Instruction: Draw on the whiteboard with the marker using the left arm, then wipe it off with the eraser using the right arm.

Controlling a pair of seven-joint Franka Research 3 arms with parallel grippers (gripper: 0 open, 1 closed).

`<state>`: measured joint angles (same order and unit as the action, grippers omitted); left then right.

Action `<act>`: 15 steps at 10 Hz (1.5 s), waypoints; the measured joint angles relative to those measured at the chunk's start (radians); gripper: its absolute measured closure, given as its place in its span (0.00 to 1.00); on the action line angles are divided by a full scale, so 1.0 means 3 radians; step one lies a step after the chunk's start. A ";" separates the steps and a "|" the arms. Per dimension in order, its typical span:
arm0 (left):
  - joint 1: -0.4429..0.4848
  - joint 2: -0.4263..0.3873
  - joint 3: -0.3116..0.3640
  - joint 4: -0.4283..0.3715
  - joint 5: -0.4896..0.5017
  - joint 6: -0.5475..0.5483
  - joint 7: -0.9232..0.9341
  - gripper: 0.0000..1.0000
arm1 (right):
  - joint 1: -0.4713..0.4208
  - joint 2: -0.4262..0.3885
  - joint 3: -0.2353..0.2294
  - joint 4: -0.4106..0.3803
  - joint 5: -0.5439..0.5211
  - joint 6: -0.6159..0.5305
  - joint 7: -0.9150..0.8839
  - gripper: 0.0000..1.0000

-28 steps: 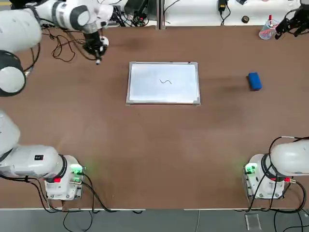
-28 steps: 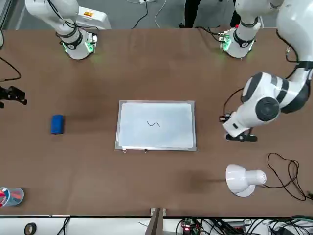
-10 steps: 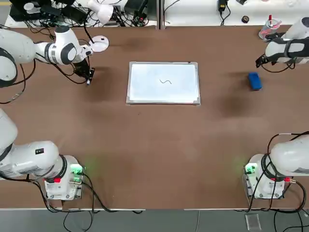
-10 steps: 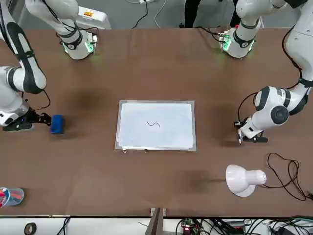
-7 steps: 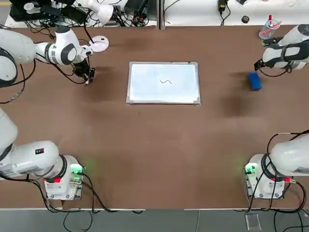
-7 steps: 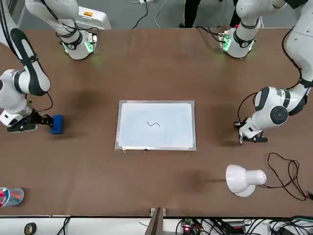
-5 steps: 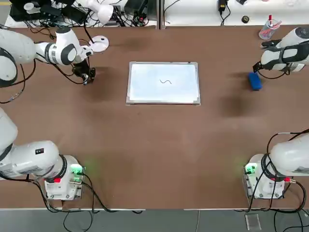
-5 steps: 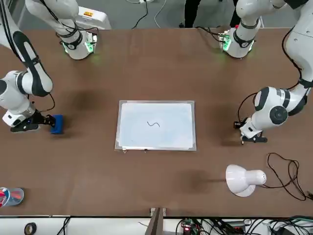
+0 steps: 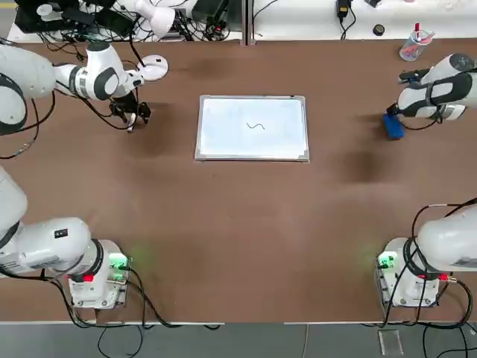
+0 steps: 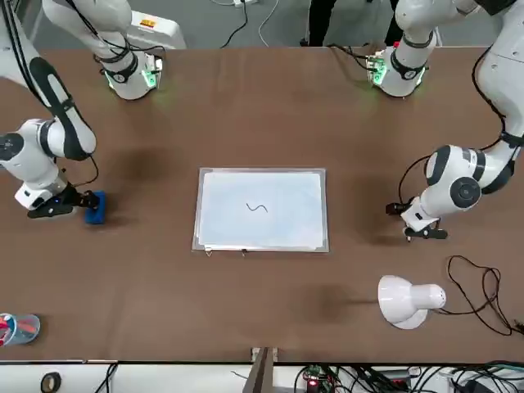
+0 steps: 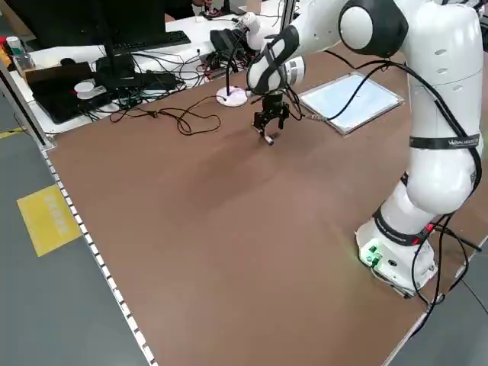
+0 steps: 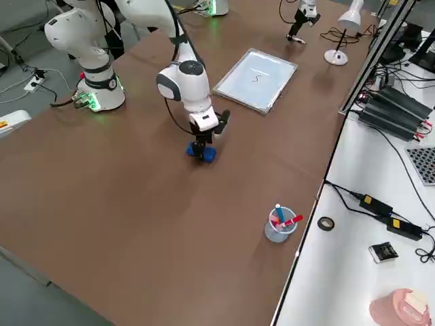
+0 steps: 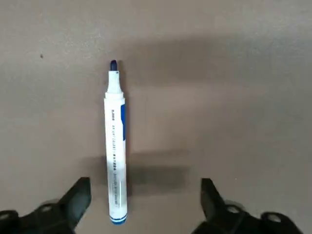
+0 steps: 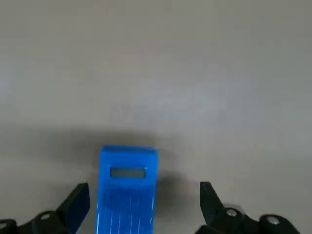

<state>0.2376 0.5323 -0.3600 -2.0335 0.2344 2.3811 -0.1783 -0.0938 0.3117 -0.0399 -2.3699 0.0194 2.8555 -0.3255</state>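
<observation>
Blue eraser (image 14: 127, 187) lies between the spread fingers of the right gripper (image 14: 145, 207) near the tabletop's right edge; next, descend and close. The left gripper (image 13: 145, 204) is open over the marker (image 13: 116, 146).

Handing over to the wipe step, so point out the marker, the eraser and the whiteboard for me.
marker (image 13: 115, 151), left wrist view, mid barrel.
eraser (image 14: 127, 187), right wrist view, top face.
whiteboard (image 9: 223, 130), top view, bare white surface left of the squiggle.

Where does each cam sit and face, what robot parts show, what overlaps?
Top: overhead; both arms, whiteboard.
Front: across the table, facing the bases.
Left side: raised; left arm.
Right side: raised; right arm.
Left wrist: down past open left gripper at marker.
Right wrist: down past open right gripper at eraser.
Top, front and right side share the eraser.
</observation>
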 joint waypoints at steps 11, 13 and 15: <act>0.0002 -0.0545 -0.0202 0.1475 0.0005 -0.1460 0.0002 0.00 | 0.0008 0.0010 0.0013 -0.0078 0.0000 0.0052 -0.0025 0.00; 0.0004 -0.0766 -0.0204 0.1651 -0.0006 -0.1635 0.0005 0.00 | 0.0029 0.0010 0.0019 -0.0102 0.0000 0.0065 -0.0026 0.00; 0.0001 -0.0997 -0.0210 0.1721 -0.0131 -0.1821 0.0007 0.00 | 0.0036 0.0012 0.0021 -0.0114 0.0000 0.0073 -0.0026 0.00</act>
<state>0.2380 0.2331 -0.4229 -1.5172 0.1951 1.8347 -0.1761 -0.0830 0.3151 -0.0336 -2.4041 0.0194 2.8774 -0.3332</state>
